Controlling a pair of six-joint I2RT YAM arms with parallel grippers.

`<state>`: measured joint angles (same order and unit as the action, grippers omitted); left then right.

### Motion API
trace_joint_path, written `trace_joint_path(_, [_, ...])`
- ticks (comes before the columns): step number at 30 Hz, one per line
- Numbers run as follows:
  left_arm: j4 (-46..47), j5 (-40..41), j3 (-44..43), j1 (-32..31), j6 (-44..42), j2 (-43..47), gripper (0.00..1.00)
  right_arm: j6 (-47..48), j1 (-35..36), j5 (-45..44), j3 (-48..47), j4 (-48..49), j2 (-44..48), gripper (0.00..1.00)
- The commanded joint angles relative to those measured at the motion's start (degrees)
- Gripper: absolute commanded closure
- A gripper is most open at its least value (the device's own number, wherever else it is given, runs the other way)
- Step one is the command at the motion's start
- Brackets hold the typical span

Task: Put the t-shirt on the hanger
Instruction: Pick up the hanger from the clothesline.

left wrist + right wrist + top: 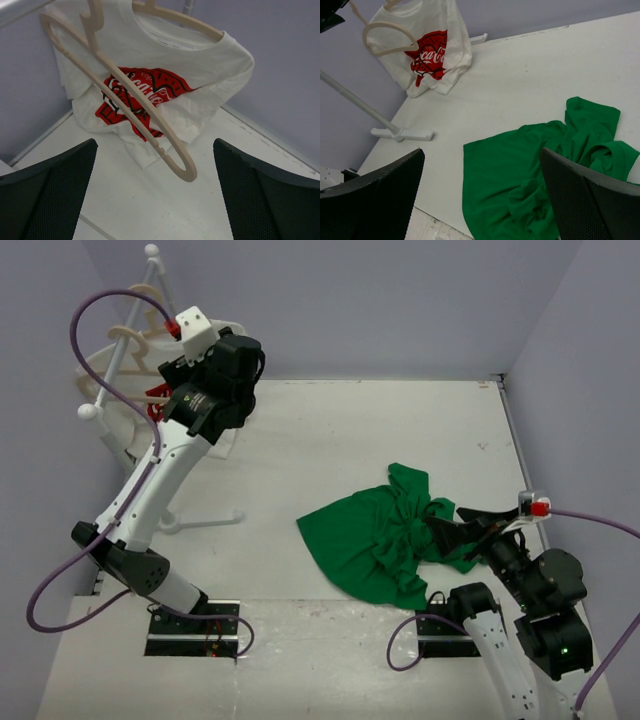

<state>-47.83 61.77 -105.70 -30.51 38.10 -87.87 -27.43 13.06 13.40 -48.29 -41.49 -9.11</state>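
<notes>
— Up in the far-left corner: what's on the clothes rack (210,520)?
— Two beige hangers. The bare hanger (189,172) hangs nearest the left gripper (155,150), tilted, with its low end in front of the gap between the fingers (50,195) and touching neither. Behind it, a second hanger (185,22) wears the white Coca-Cola t-shirt (210,65)
— Left claw state?
— Released, fingers wide apart, nothing held. It's raised well off the table (330,430) and aimed at the rack
— Green t-shirt (375,540)?
— Crumpled heap on the table, right of centre, well apart from the rack and the bare hanger. A flatter panel spreads to the left; bunched folds and a sleeve sit to the right
— Right gripper (482,152)?
— Raised at the heap's right edge, over the cloth. Jaws released and spread; the wrist view shows green cloth lying below and between the fingers, nothing pinched. Neither fingertip touches the fabric
</notes>
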Motion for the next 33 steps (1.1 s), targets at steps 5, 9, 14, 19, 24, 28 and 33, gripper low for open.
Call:
trace_joint_path(5, [5.5, 9.9, -6.1, 3.1, -7.8, -7.5, 0.06, -1.1, -0.2, 2.4, 1.9, 3.3, -1.9, 0.01])
trace_joint_path(9, [6.0, 2.8, -4.6, 8.1, -5.8, -8.3, 0.15, -1.0, -0.2, 2.3, 3.2, 3.4, -2.1, 0.01])
trace_joint_path(14, [8.9, -1.0, -3.0, 12.2, -5.3, -10.9, 0.16, -0.5, -0.2, 1.5, 4.1, 3.4, -1.9, 0.01])
trace_joint_path(19, [10.4, -1.8, -2.5, 13.0, -6.3, -13.7, 0.17, -0.6, -0.2, 1.6, 4.5, 4.0, -2.0, 0.01])
trace_joint_path(24, [10.8, -2.4, 0.7, 13.1, -4.4, -14.3, 0.33, -0.9, -0.2, 2.0, 5.1, 5.0, -2.3, 0.01])
trace_joint_path(28, [10.2, -3.1, 1.8, 13.3, -3.3, -14.2, 0.39, -0.3, -0.2, 2.0, 5.2, 4.8, -2.7, 0.01])
trace_joint_path(33, [10.1, -4.0, 3.8, 13.3, -1.7, -12.2, 0.43, -0.3, -0.2, 1.7, 6.0, 5.4, -2.2, 0.01])
